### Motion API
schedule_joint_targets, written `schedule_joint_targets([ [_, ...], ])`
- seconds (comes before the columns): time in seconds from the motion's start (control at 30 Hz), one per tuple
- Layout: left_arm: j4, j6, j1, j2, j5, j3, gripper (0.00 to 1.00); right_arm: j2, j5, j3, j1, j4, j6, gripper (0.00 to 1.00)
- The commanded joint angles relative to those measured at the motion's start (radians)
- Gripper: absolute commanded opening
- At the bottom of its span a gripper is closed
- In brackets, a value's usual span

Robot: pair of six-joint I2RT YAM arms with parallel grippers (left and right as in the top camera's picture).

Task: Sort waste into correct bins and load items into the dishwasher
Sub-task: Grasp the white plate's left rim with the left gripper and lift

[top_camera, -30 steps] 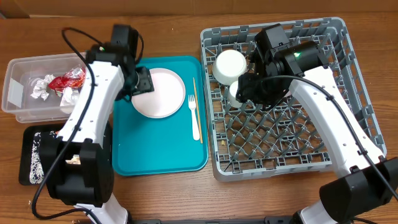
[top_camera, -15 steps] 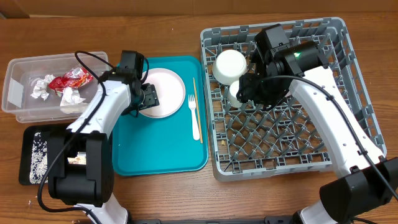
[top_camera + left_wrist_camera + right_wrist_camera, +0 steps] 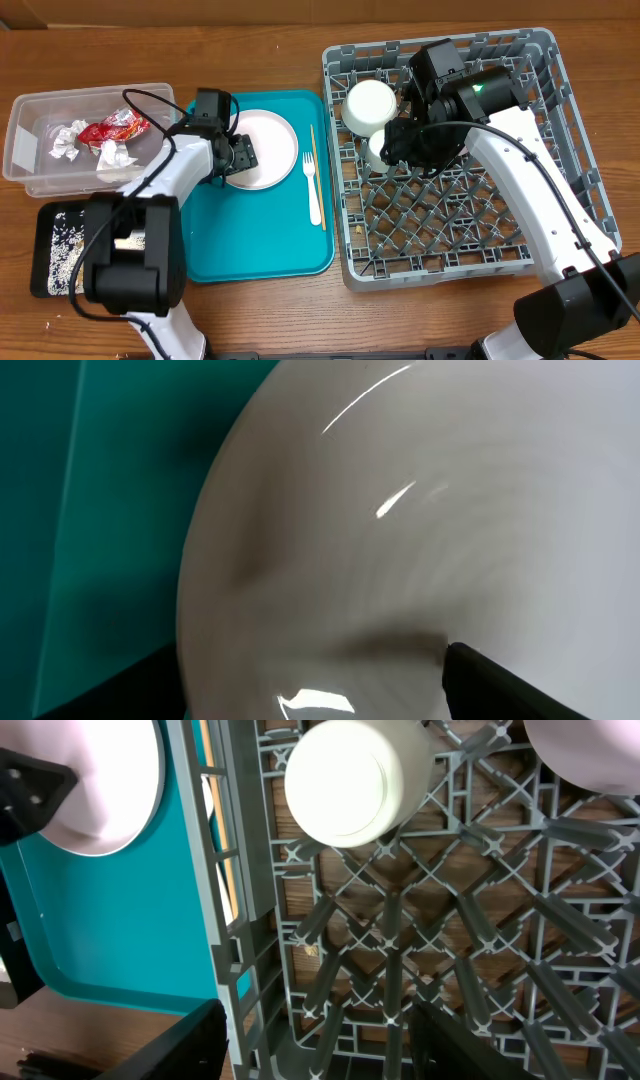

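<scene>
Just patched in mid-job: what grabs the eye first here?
The big grey dish rack fills the right side, with a white bowl in its far-left corner. At centre lies the teal tray, where the left gripper is open over the pink plate's left edge.

Overhead faces straight down; close wrist views both catch the pink plate (image 3: 272,143).

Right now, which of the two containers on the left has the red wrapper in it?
The clear plastic tub; the red wrapper lies inside with crumpled napkins. The black tray holds only white grains.
</scene>
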Motion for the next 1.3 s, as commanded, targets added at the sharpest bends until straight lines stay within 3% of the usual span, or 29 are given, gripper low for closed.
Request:
schedule_joint_targets([
  [0.0,0.004,-0.038,0.027,0.036,-0.002,-0.011,0.75,-0.008,0.004,0.007,-0.001,0.005,-0.003,0.62],
  [0.5,-0.092,-0.012,0.056,0.038,0.003,0.080,0.05,-0.008,0.030,0.007,-0.001,0.000,-0.003,0.62],
  [0.7,-0.203,0.006,0.056,0.038,0.002,0.200,0.04,-0.008,0.029,0.007,-0.001,0.000,-0.003,0.62],
  [1.17,-0.647,0.024,0.051,-0.052,0.058,0.578,0.04,-0.008,0.024,0.007,-0.001,0.012,-0.003,0.62],
  [1.27,-0.706,0.033,0.049,-0.109,0.154,0.583,0.04,-0.008,-0.003,0.007,-0.001,0.019,-0.008,0.70],
])
